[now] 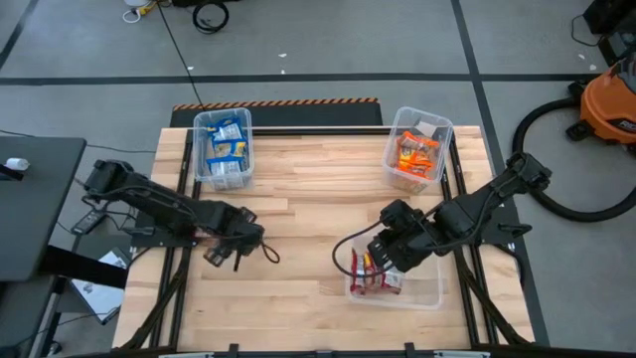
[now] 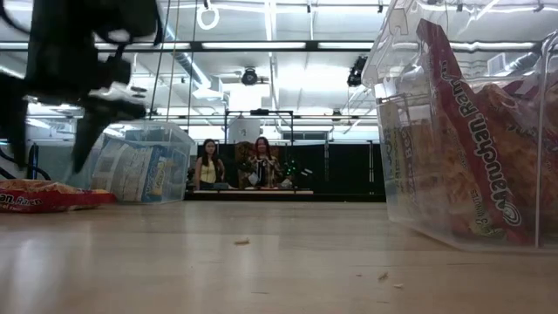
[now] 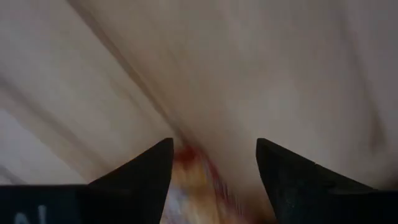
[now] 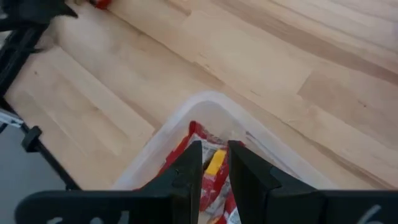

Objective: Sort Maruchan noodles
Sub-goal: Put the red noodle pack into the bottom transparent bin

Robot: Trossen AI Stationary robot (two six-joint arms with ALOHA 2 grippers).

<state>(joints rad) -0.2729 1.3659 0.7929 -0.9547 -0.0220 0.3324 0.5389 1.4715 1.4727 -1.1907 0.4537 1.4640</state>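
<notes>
Maruchan noodles (image 2: 39, 197): flat red packet on the table (image 2: 261, 253).

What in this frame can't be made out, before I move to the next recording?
- Red packet under the left gripper: hidden by the arm in the high view, blurred in the left wrist view.
- How many packets the near bin holds: the right gripper covers it from above.
- Labels in the blue-packet bin and orange-packet bin: too small.

Orange shop vacuum (image 1: 608, 104) beside wooden table (image 1: 308, 214)
</notes>
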